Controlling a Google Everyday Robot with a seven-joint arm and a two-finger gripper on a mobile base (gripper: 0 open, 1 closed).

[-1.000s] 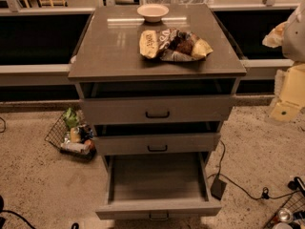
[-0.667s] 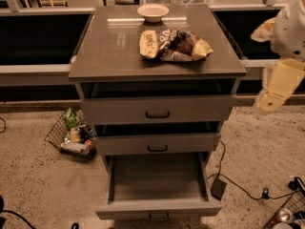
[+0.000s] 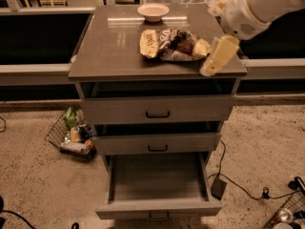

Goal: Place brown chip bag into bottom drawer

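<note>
While the brown chip bag (image 3: pixel 175 45) lies on the tabletop (image 3: pixel 107 51), the claw (image 3: pixel 217 58) hovers just at its 3 o'clock; its jaws are open and empty. The bottom drawer (image 3: pixel 157 181) stands open.

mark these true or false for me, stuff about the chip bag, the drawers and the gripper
1. The brown chip bag lies on the cabinet top. True.
2. The bottom drawer is shut. False: it is pulled open, and nothing shows inside it.
3. The gripper hangs over the bottom drawer. False: it is at the right front edge of the cabinet top, beside the bag's right end.
4. A pale bowl stands behind the bag, near the back edge. True.
5. The bag is inside the bowl. False: the two lie apart.
</note>
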